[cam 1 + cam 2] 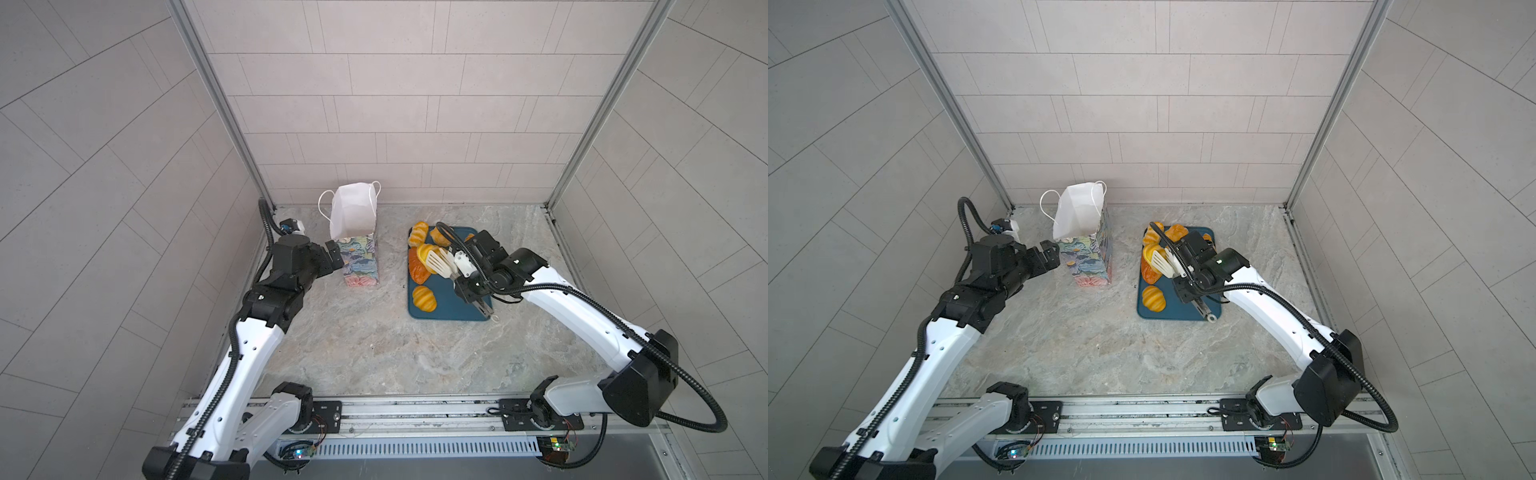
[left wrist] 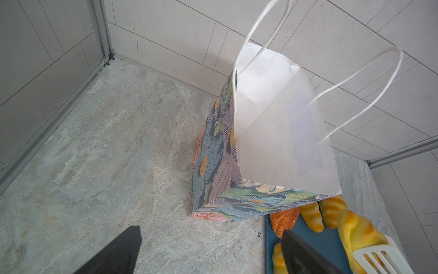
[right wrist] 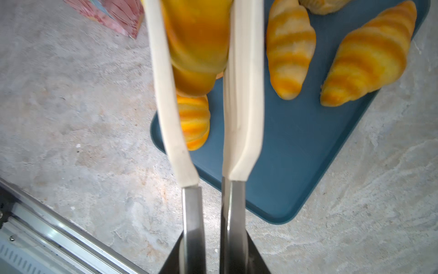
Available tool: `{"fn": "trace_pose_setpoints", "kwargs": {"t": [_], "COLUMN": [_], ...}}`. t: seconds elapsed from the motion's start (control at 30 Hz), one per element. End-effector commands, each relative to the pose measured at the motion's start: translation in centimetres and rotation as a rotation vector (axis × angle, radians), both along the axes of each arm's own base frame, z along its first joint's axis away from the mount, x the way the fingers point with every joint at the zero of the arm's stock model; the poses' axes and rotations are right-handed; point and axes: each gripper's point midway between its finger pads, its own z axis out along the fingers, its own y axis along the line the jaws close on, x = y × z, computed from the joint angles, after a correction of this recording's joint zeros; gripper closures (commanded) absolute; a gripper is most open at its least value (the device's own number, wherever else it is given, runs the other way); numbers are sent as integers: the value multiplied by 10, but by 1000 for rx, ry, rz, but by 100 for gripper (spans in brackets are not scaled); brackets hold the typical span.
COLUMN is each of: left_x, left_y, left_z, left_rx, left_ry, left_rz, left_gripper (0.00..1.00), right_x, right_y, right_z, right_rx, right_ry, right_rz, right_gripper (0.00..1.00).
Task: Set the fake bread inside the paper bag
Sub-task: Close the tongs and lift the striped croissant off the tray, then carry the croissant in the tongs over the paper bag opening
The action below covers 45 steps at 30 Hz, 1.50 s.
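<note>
— Where is the bread?
— One striped roll (image 1: 424, 253) is pinched in white tongs (image 1: 441, 262) over the blue tray (image 1: 451, 309). The tongs are clenched in the right end effector (image 3: 214, 256). Other pieces (image 1: 424, 298) are seen lying on the tray.
— And the bag?
— The paper bag (image 1: 359, 257) is stood upright on the tabletop (image 1: 374, 340), left of the tray. The left end effector (image 1: 1049, 254) is spread wide just beside it, with nothing grasped.

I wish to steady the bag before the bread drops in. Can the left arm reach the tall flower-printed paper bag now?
Probably yes: the open left gripper hovers close beside the tall flower-printed paper bag, with only bare marbled tabletop between them; nothing blocks it.
</note>
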Motion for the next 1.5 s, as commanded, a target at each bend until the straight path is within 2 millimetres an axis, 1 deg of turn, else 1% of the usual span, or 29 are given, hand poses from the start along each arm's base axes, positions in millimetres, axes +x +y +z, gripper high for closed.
{"fn": "trace_pose_setpoints", "kwargs": {"t": [0.0,0.07,0.27,0.43,0.5,0.6,0.67,0.73,0.93,1.1,1.23,1.47], "left_x": [0,-1,1,1,1,0,0,0,1,1,2,3], "left_y": [5,5,0,0,0,1,3,4,4,5,4,2], "left_z": [11,12,12,10,9,7,5,5,7,7,6,2], "left_rx": [1,7,3,6,7,12,14,15,17,18,16,17], "left_ry": [-36,-37,-33,-26,-25,-16,-14,-13,-18,-14,-12,-4], "left_rz": [15,13,-24,-29,-27,-23,-18,-15,-18,-15,-20,-31], "left_gripper": [0,0,0,0,0,0,0,0,0,0,0,0], "right_x": [4,4,6,12,16,22,21,20,19,14,15,31], "right_y": [17,25,51,68,68,54,57,67,79,92,105,136], "right_z": [35,43,69,82,80,67,67,75,101,125,144,155], "right_rx": [87,103,156,182,164,87,106,154,210,250,287,331], "right_ry": [-85,-103,-158,-180,-179,-166,-155,-161,-201,-249,-300,-324], "right_rz": [28,48,114,140,130,75,85,118,145,187,208,227], "right_gripper": [68,67,67,67,68,69,69,69,68,67,67,67]}}
